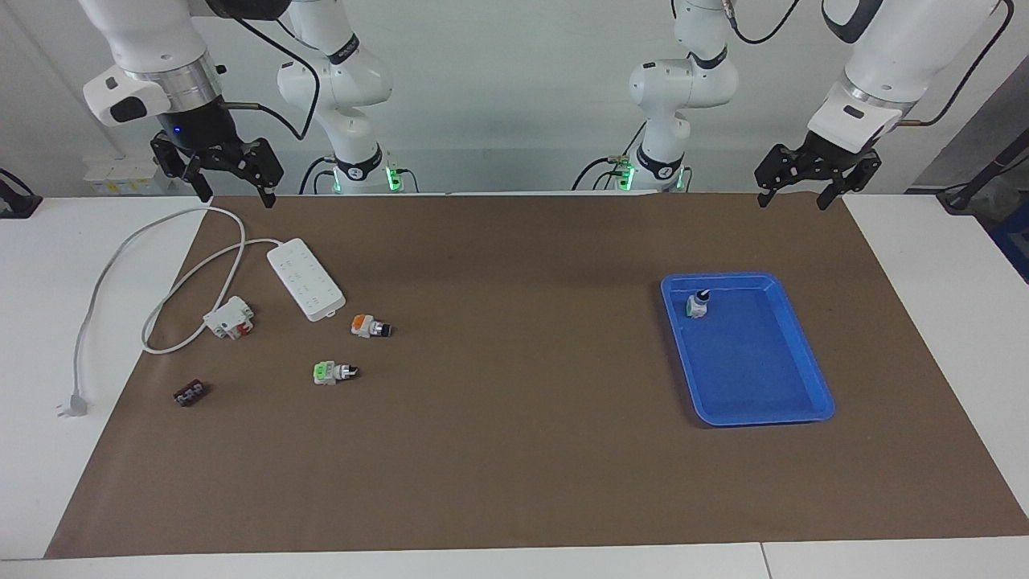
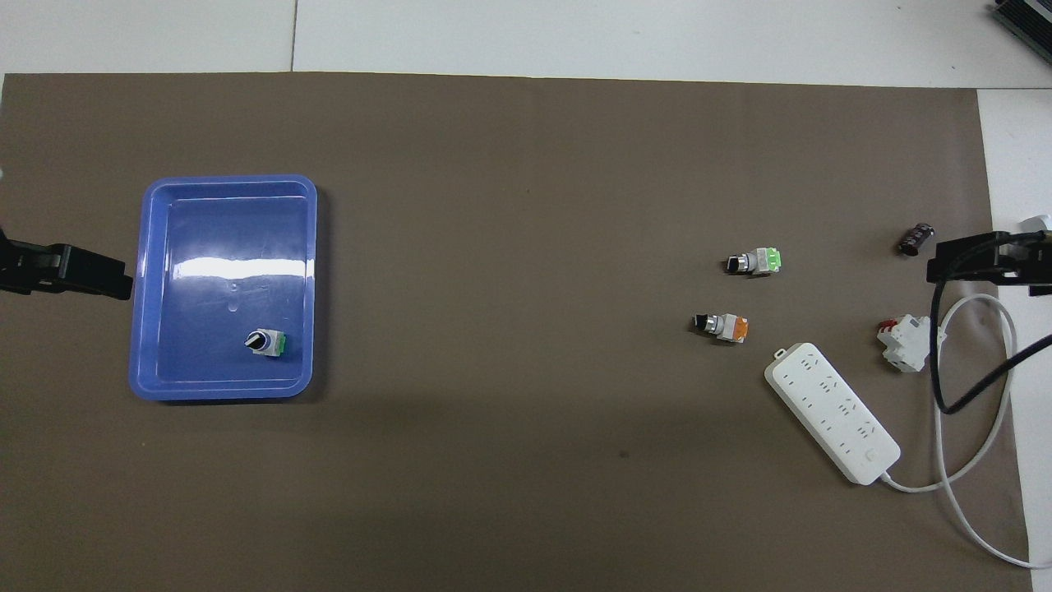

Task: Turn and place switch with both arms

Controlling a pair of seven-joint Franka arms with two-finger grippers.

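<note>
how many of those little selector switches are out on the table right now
3. The orange-ended switch lies on the brown mat beside the power strip. A green-ended switch lies farther from the robots than it. Another green-ended one stands in the blue tray. None looks hidden.

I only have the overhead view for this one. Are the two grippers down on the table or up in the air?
Observer: Up in the air. The right gripper hangs over the right edge of the brown mat.
Operator: And the left one?
Observer: The left gripper hangs over the mat's edge at the blue tray's end, touching nothing.
Operator: Holding anything?
Observer: No, both are open and empty. The orange-ended switch lies on its side on the mat.
</note>
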